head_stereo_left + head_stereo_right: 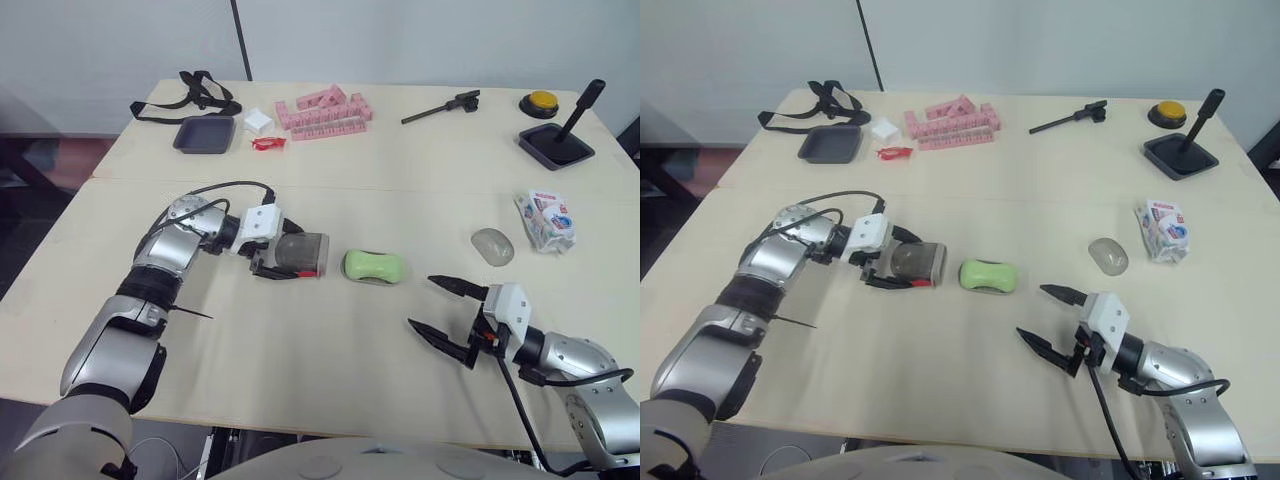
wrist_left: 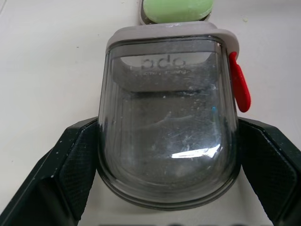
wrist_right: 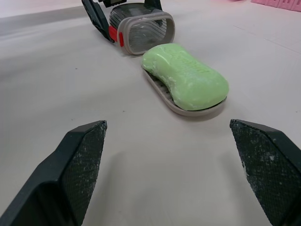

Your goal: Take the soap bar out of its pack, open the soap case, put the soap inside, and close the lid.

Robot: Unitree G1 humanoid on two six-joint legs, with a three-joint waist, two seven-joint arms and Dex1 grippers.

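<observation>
The pale tabletop [image 1: 300, 340] carries everything. The left end effector [image 1: 285, 255] is clamped on the smoky clear case lid [image 2: 167, 136], turned on its side, mouth just beside the green soap bar [image 1: 373, 265] on its base tray [image 3: 160, 96]. The right end effector [image 1: 420, 301] gapes wide, empty, near the soap. The soap pack [image 1: 545, 220] lies well apart

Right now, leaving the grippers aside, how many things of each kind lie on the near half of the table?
green soap bar: 1
clear case cover: 1
case base under the soap: 1
soap pack: 1
translucent oval piece: 1
Total: 5
</observation>
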